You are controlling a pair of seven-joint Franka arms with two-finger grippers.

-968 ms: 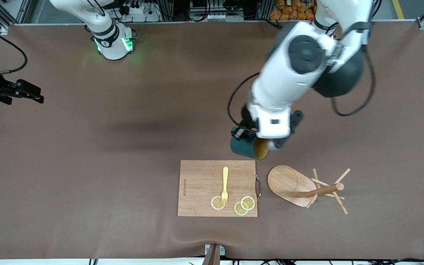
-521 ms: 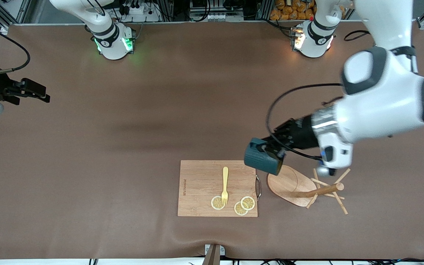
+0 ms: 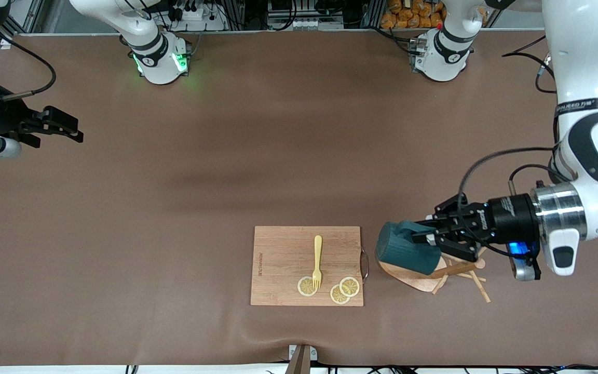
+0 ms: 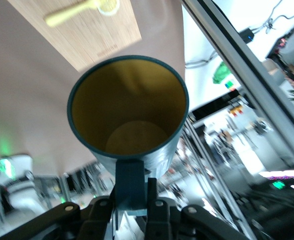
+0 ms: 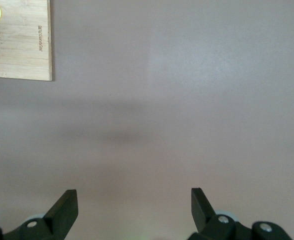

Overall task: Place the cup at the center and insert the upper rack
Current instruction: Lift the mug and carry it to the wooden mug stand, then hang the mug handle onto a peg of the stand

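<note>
The dark teal cup [image 3: 407, 250] is held on its side by its handle in my left gripper [image 3: 427, 237], which is shut on it. The cup hangs over the oval base of the wooden upper rack [image 3: 414, 278], which stands upright beside the cutting board, its pegs [image 3: 478, 287] toward the left arm's end. The cup hides much of the base. In the left wrist view the cup [image 4: 129, 115] shows its yellowish inside, with my left gripper [image 4: 132, 189] clamped on the handle. My right gripper [image 3: 73, 130] waits open and empty at the right arm's end, and in its wrist view [image 5: 132, 200] it is over bare mat.
A rectangular wooden cutting board [image 3: 283, 249] lies near the front camera, with a yellow fork [image 3: 317, 258] and lemon slices [image 3: 343, 290] on it. Its metal handle [image 3: 365, 264] is close to the rack's base. The brown mat [image 3: 200, 182] covers the table.
My left arm swung the cup from over the bare mat just past the board's far edge to over the rack's base. My right gripper drifted slightly toward the table's middle.
</note>
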